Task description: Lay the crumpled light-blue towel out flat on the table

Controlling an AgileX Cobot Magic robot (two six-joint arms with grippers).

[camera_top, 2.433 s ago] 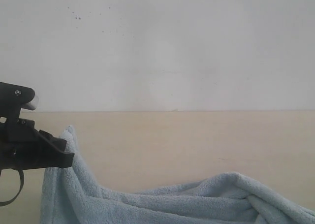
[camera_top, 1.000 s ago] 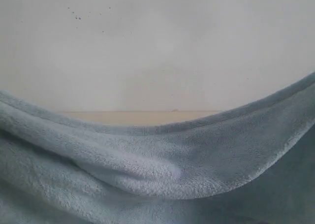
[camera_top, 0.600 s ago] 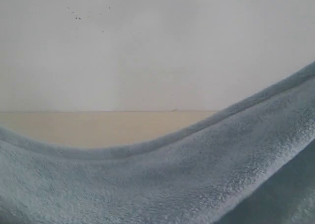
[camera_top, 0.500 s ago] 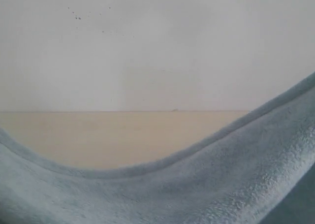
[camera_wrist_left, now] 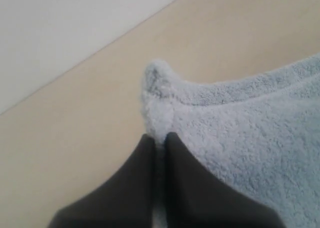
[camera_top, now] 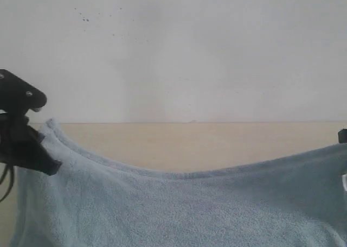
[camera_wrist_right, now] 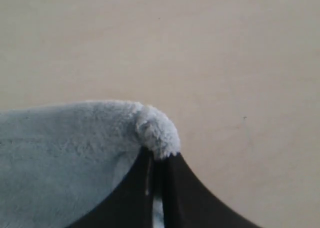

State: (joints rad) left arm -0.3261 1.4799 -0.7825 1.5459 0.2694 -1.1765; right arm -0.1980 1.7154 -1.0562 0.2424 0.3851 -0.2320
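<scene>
Table (camera_top: 190,144) seemingly open beyond towel (camera_top: 179,209); left hand (camera_wrist_left: 159,138), right hand (camera_wrist_right: 159,157) pinch corners.

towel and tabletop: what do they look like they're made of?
The towel looks like soft terry or fleece-type cloth, matte pale blue, with a fuzzy pile and a hemmed edge. The table looks like a smooth pale beige board, possibly laminate or light wood. It is flat and even, and no clear grain shows.

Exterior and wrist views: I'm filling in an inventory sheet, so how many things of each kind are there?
towel: 1
table: 1
grippers: 2 (left gripper, right gripper)
total: 4
</scene>
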